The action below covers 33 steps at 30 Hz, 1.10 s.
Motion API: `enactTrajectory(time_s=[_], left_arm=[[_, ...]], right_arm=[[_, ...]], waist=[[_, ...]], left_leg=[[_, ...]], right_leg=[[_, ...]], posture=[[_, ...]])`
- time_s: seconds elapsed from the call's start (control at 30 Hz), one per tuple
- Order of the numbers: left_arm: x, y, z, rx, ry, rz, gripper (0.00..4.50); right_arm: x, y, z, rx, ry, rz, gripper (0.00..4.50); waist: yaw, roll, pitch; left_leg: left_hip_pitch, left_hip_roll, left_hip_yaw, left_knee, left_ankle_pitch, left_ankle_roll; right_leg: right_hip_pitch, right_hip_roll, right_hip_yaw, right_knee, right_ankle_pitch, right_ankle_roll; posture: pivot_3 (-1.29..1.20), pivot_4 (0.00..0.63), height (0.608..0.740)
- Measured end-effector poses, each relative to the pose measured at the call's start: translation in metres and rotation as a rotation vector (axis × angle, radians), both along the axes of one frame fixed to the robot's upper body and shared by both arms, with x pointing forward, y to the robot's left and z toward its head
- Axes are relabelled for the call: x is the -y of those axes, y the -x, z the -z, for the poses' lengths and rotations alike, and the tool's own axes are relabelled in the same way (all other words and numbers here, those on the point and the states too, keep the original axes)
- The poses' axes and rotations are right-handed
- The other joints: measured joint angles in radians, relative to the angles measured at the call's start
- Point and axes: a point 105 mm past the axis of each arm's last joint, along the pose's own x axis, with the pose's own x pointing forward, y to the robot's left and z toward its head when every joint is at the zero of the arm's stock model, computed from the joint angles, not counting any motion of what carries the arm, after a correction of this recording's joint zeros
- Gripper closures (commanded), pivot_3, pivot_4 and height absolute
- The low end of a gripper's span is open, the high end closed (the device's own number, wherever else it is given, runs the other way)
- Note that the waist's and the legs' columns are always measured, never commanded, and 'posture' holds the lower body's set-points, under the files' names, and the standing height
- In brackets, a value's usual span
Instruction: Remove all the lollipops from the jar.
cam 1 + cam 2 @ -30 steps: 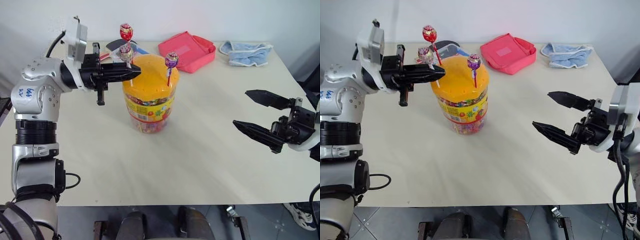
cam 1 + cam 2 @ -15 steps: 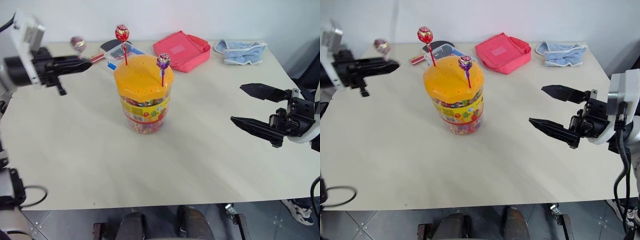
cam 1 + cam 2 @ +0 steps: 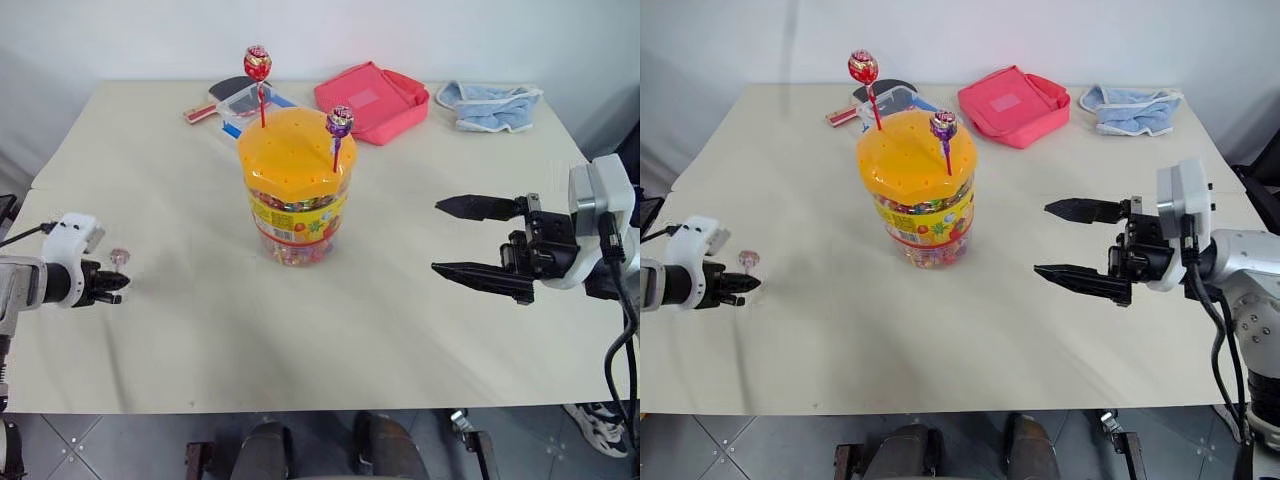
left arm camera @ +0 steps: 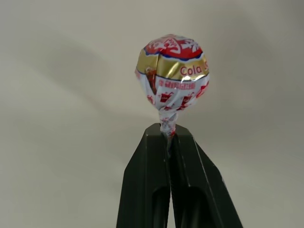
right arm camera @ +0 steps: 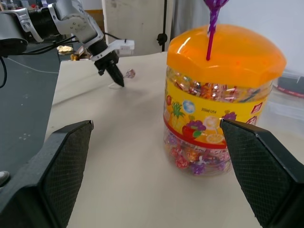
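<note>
Well, the left claw [image 3: 112,283] had swung right away from the big clear plastic jar with the domed orange lid [image 3: 296,184] and dropped low over the pale worktop [image 3: 200,330], well off to the jar's left. A second back it was up at the lid, pinching a stick; now the fingers were clamped tight on that stick just below the silvery-pink foil-wrapped lollipop [image 4: 173,77], its head poking out past the tips, close above the surface. So one sweet was out of the jar and, by my reckoning, about to be set down there.

Over on the jar's right, the right claw [image 3: 478,238] had edged in closer, jaws spread wide with nothing between them, aimed at the jar's side.

Count them up: three lollipops in all. One in the left claw. Two standing in the lid's holes: the red-wrapped lollipop on a red stick [image 3: 258,64] at the far edge, and the purple-wrapped lollipop on a red stick [image 3: 341,122] nearer the right side. One jar, one lid, two claws. One out, two to go.
</note>
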Motion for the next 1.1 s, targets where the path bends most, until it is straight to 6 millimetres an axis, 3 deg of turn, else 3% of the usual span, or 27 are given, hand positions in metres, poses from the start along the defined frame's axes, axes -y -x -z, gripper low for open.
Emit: enactTrajectory(time_s=[0.17, 0.4, 0.67, 0.77, 0.83, 0.93, 1.0, 1.1], left_arm=[[-0.001, 0.004, -0.002, -0.076, 0.038, -0.071, 4.49], [-0.002, 0.007, -0.017, -0.104, 0.041, -0.116, 2.65], [0.001, 0.010, -0.065, -0.038, -0.056, -0.051, 0.16], [0.012, -0.003, -0.090, 0.065, -0.072, 0.026, 0.01], [0.033, -0.023, -0.115, 0.225, -0.052, 0.146, 0.01], [0.086, -0.048, -0.139, 0.476, 0.043, 0.425, 0.01], [0.118, -0.054, -0.144, 0.578, 0.135, 0.590, 0.01], [0.148, -0.056, -0.153, 0.733, 0.300, 0.787, 0.01]], right_arm=[[0.001, -0.002, 0.001, 0.002, -0.002, 0.010, 0.00], [0.002, -0.004, 0.001, 0.003, -0.001, 0.019, 0.00], [0.006, -0.006, 0.000, 0.024, 0.010, 0.041, 0.00], [0.009, -0.008, -0.001, 0.030, 0.009, 0.056, 0.00], [0.012, -0.009, -0.003, 0.042, 0.010, 0.063, 0.00], [0.014, -0.011, -0.006, 0.067, 0.022, 0.074, 0.00], [0.016, -0.012, -0.007, 0.077, 0.023, 0.080, 0.00], [0.018, -0.013, -0.015, 0.104, 0.015, 0.092, 0.00]], waist=[[-0.001, 0.000, 0.000], [-0.002, -0.001, 0.000], [-0.002, -0.002, 0.000], [0.002, -0.004, 0.001], [0.008, -0.004, 0.001], [0.011, -0.004, 0.001], [0.005, -0.005, 0.002], [-0.002, -0.005, 0.002]], left_leg=[[0.000, 0.000, 0.002, 0.000, 0.000, 0.000], [-0.002, 0.000, 0.006, 0.000, 0.000, 0.000], [-0.002, 0.000, 0.008, 0.000, 0.000, 0.000], [-0.003, 0.000, 0.008, 0.002, 0.000, 0.000], [-0.003, 0.000, 0.008, 0.004, -0.001, 0.000], [-0.004, -0.001, 0.008, 0.006, -0.001, 0.001], [-0.004, -0.001, 0.008, 0.007, -0.001, 0.001], [-0.004, -0.001, 0.009, 0.006, -0.001, 0.001]], right_leg=[[-0.001, 0.000, 0.001, 0.001, 0.000, 0.000], [-0.007, 0.000, 0.005, 0.005, 0.000, 0.000], [-0.009, 0.000, 0.007, 0.006, 0.000, 0.000], [-0.009, 0.000, 0.007, 0.006, 0.000, 0.000], [-0.008, -0.001, 0.007, 0.007, 0.000, 0.000], [-0.008, -0.001, 0.007, 0.008, 0.000, 0.001], [-0.009, -0.001, 0.007, 0.008, 0.000, 0.001], [-0.009, -0.001, 0.006, 0.008, 0.000, 0.001]], posture=[[0.00, 0.150, 0.740], [0.00, 0.150, 0.740], [0.00, 0.150, 0.740], [0.00, 0.150, 0.740], [0.00, 0.150, 0.740], [0.00, 0.150, 0.740], [0.00, 0.150, 0.740], [0.00, 0.150, 0.740]])
